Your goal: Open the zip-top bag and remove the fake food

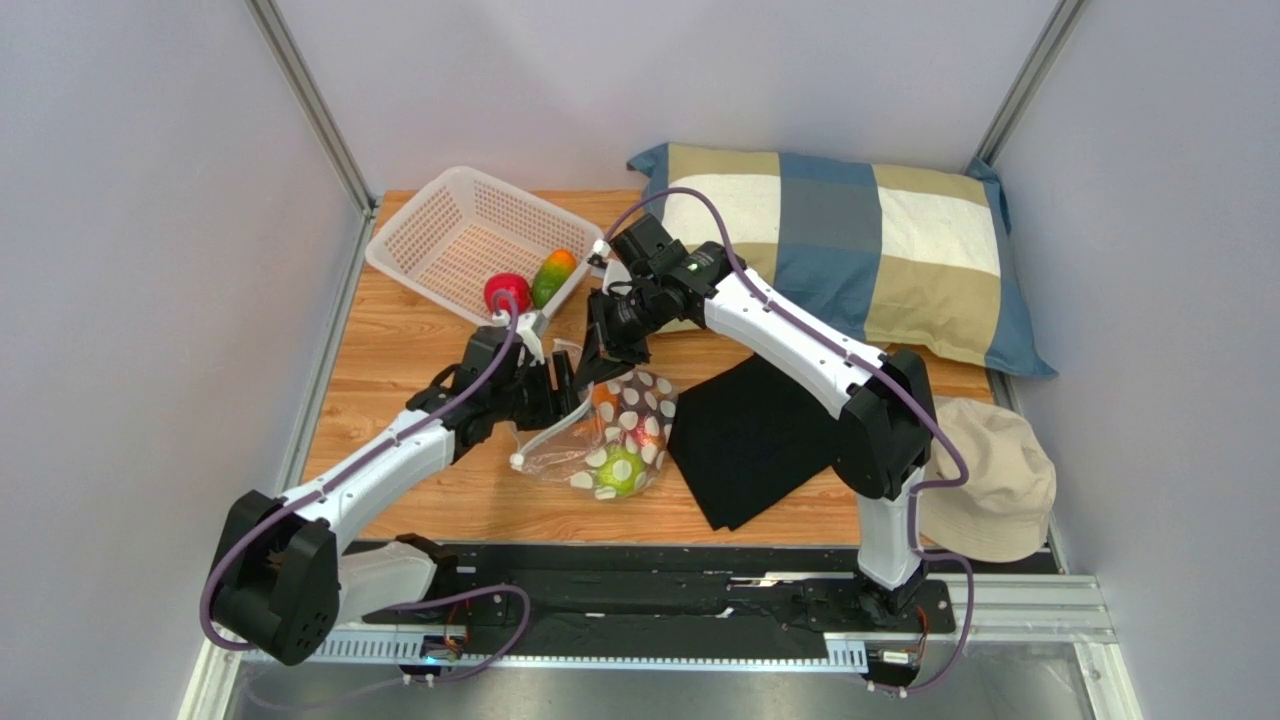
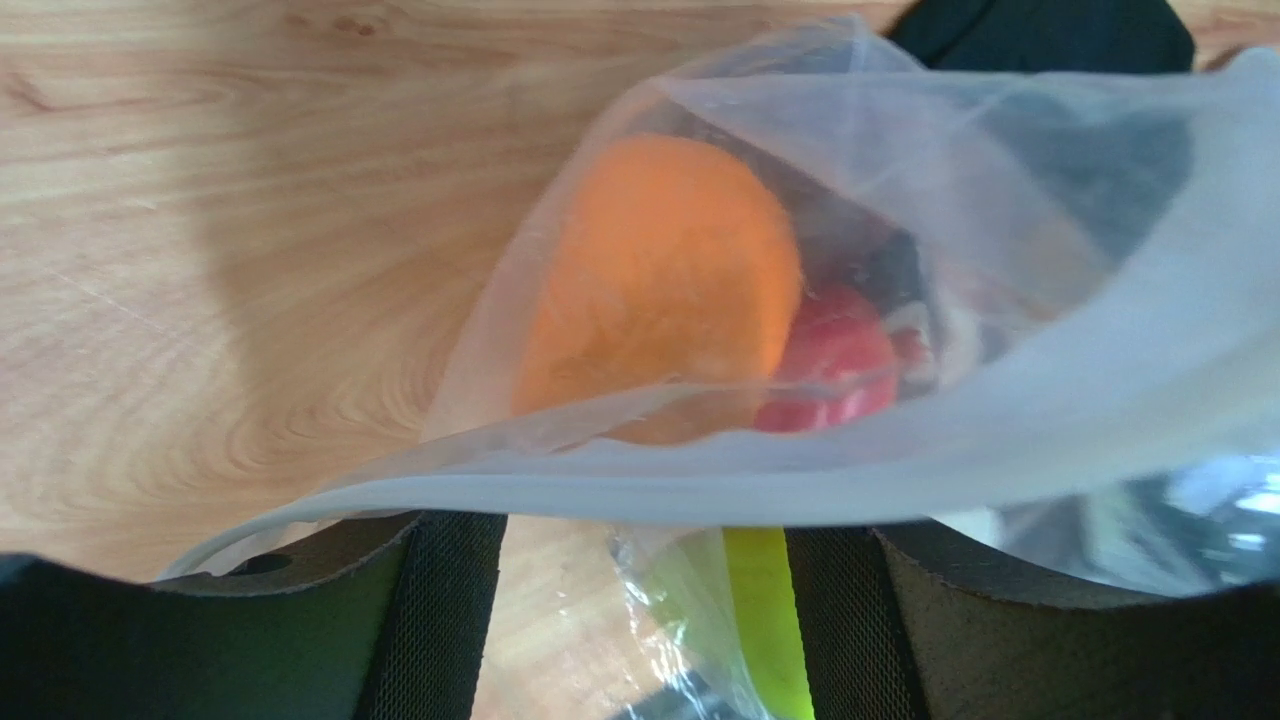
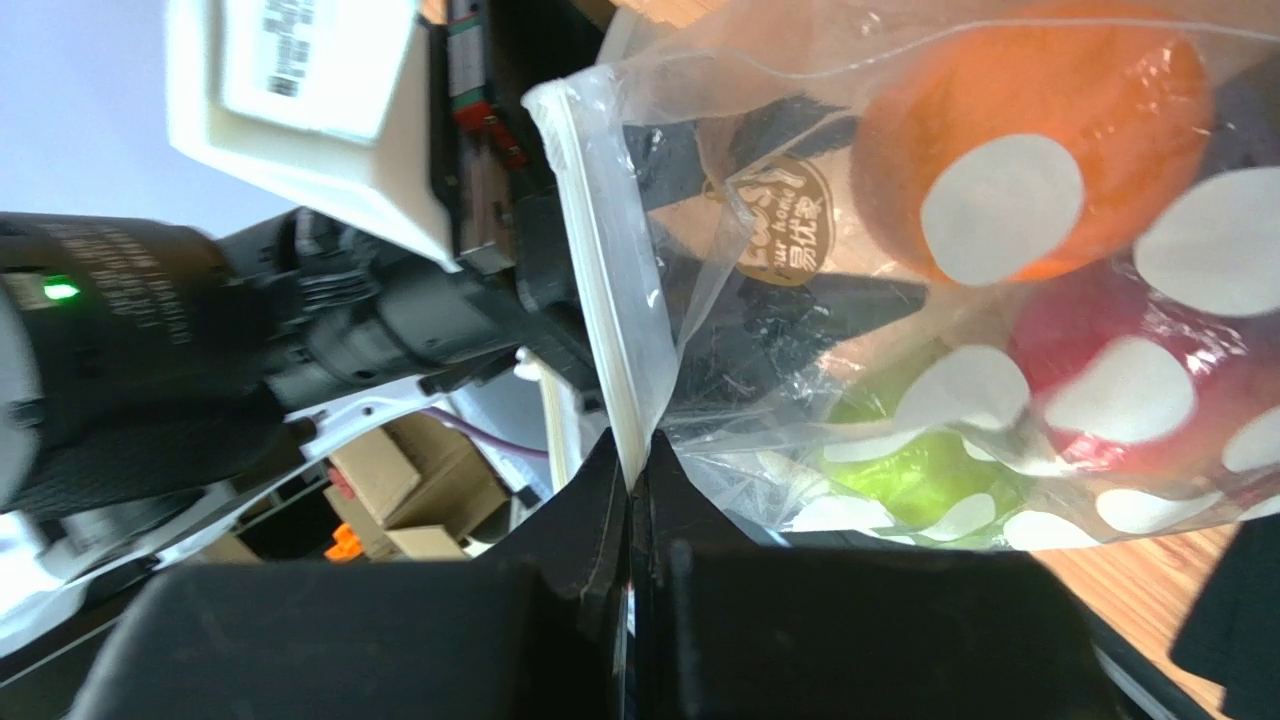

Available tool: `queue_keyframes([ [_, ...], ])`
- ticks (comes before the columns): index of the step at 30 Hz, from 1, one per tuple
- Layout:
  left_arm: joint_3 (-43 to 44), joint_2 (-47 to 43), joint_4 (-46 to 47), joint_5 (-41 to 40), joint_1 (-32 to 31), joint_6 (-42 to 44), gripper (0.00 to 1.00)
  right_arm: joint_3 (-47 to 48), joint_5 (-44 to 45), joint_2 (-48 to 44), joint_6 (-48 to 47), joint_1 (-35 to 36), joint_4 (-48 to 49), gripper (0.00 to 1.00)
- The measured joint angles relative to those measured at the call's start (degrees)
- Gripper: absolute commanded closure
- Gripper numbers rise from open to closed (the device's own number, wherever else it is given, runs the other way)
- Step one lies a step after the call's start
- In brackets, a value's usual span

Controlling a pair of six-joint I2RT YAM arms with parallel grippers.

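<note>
Top external view, near edge: a beige hat point(image 1: 992, 480) is seen at the bench's point(image 1: 406, 375) right corner, beside the right arm's base.

Mid-bench: the zip-top bag point(image 1: 609, 435) is held by the right claw, dotted face up, with a black cloth point(image 1: 751, 435) just beside it on the right.

Right wrist view: the right claw point(image 3: 633, 488) is pinched fully together on the bag's white zip strip point(image 3: 601, 270). Through the dotted film an orange fruit point(image 3: 1037, 135), a red fruit point(image 3: 1142, 375) and a green fruit point(image 3: 917, 465) are made out inside.

Left wrist view: the left claw point(image 2: 646, 555) is seen with fingers point(image 2: 436, 600) standing apart. The bag's lip is draped across them; no clamp on it is seen.

Farther back: a white lattice basket point(image 1: 451, 240) is noted, with a red piece point(image 1: 507, 290) and an orange-green piece point(image 1: 553, 276) at its near corner.

Farthest: a checked pillow point(image 1: 842, 248) is seen at the right.
</note>
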Motion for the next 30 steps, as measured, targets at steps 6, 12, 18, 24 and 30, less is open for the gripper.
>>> queue_keyframes([
  [6, -3.0, 0.1, 6.1, -1.4, -0.2, 1.5, 0.28, -0.3, -3.0, 0.0, 2.4, -0.2, 2.3, 1.00],
  [12, -7.5, -0.2, 16.1, -6.4, -2.4, 2.8, 0.27, -1.6, -5.1, 0.0, 3.5, -0.2, 3.8, 1.00],
  [18, -9.8, 3.2, 25.1, -10.4, -3.5, 4.0, 0.29, -2.9, -6.0, 0.0, 3.5, -0.2, 3.8, 1.00],
  [24, -9.9, 11.9, 35.6, -11.7, -3.8, 3.9, 0.66, -2.9, -5.4, 0.5, 2.7, -0.5, 3.3, 1.00],
  [30, -10.1, 10.1, 36.8, -12.4, -3.9, 4.5, 0.97, -3.5, -5.3, 0.5, 1.4, -0.7, 2.1, 1.00],
])
